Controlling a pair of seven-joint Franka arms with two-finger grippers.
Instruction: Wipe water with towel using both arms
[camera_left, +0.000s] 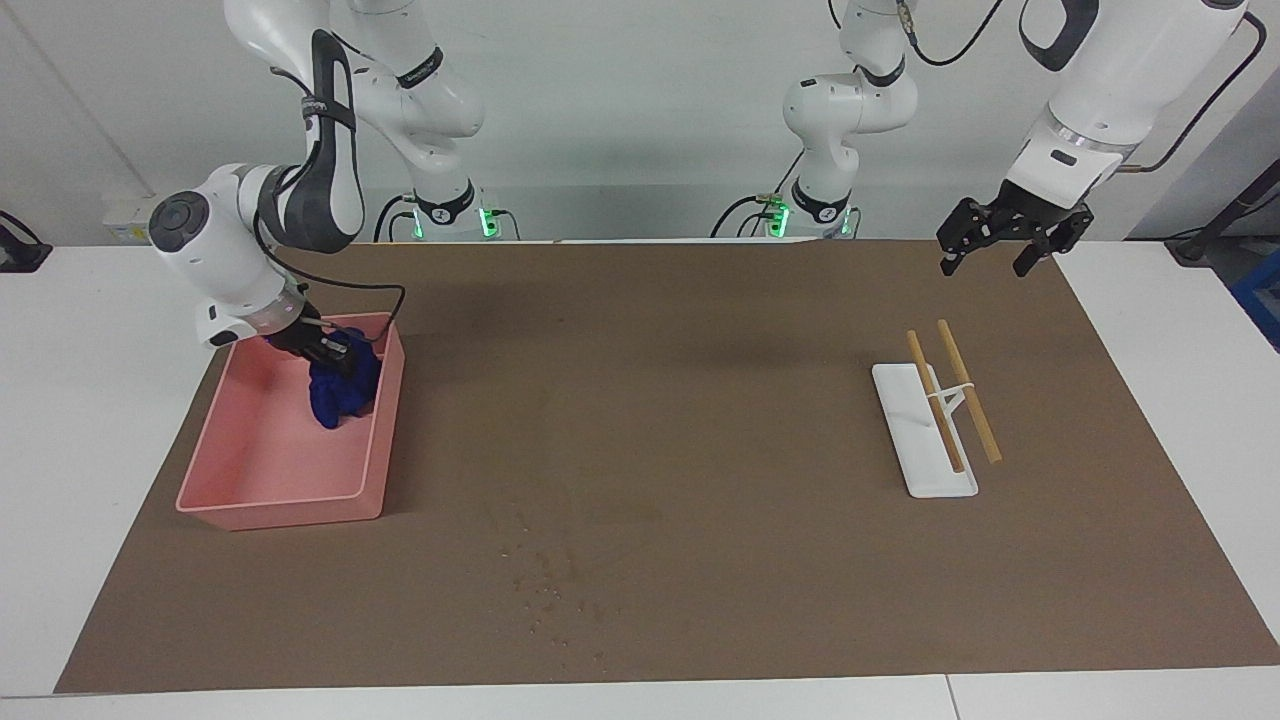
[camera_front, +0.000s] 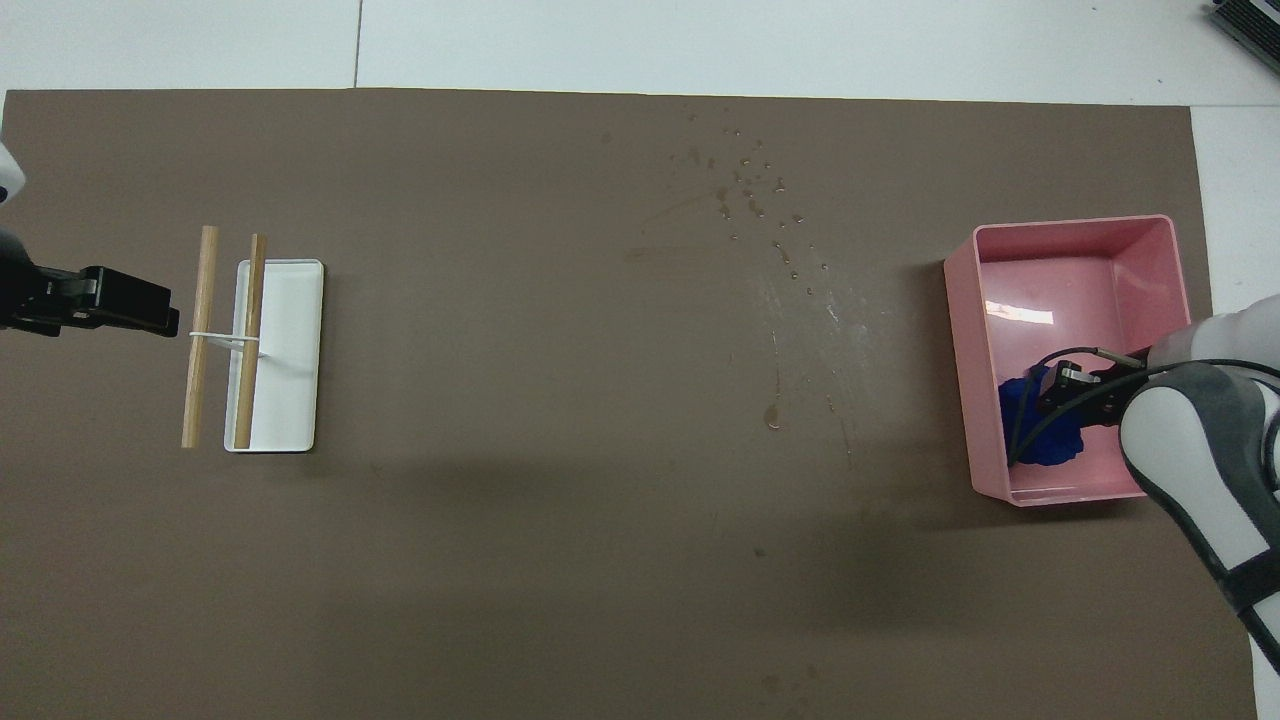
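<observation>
Right gripper (camera_left: 335, 352) down inside pink bin (camera_left: 262, 470), fingers buried in blue towel (camera_left: 345, 392) and opening to let go of its top folds; bunched cloth hanging just beneath, at the bin's end nearer the robots. Water (camera_left: 545, 585) scattered as tiny droplets on brown mat (camera_left: 700, 400), well apart from that gripper, toward the mat's edge farthest from the robots. Left gripper (camera_left: 995, 245) waiting in the air, fingers spread wide, holding nothing, just beside white stand (camera_left: 920, 440) with wooden rods.

right end effector (camera_left: 325, 348) lowered, left end effector (camera_left: 995, 245) raised, open.
</observation>
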